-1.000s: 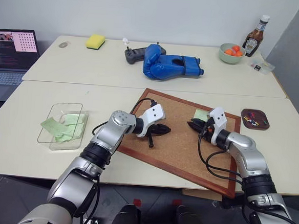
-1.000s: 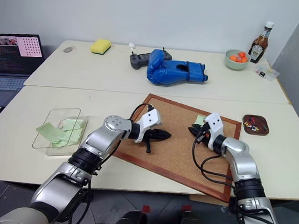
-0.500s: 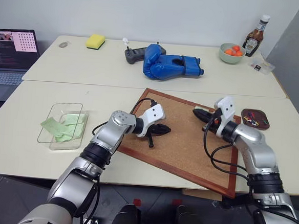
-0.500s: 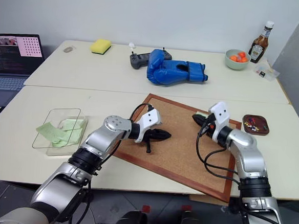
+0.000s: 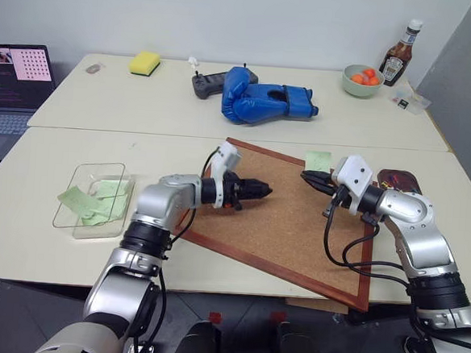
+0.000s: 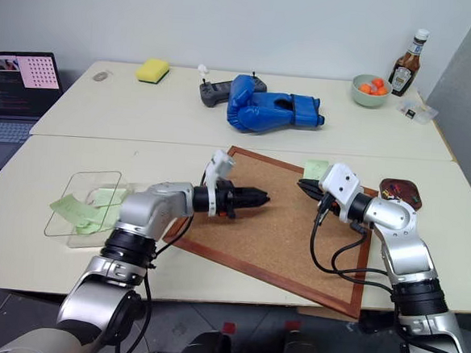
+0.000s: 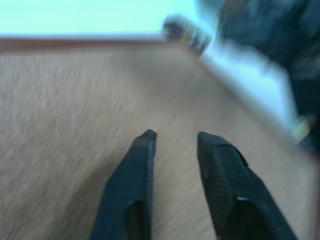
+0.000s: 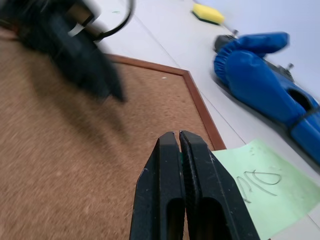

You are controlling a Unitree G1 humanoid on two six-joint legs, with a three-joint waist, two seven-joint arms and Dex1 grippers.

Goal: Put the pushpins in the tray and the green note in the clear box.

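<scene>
Corkboard [image 5: 289, 221] w/ L tool [image 7: 172, 136] narrowly apart, R tool [image 8: 179, 136] pinched closed by green note [image 8: 260, 185]

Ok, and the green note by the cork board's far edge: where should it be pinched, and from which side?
Judging by its pose, take the green note at the corner nearest the cork board, coming in low from the board side. It looks thin and flat, so only an edge offers the jaws anything.

Left gripper [image 5: 260, 189] level over cork board [image 5: 288, 229], fingers parted; right gripper [image 5: 307, 177] pinched closed at board's far edge.
</scene>
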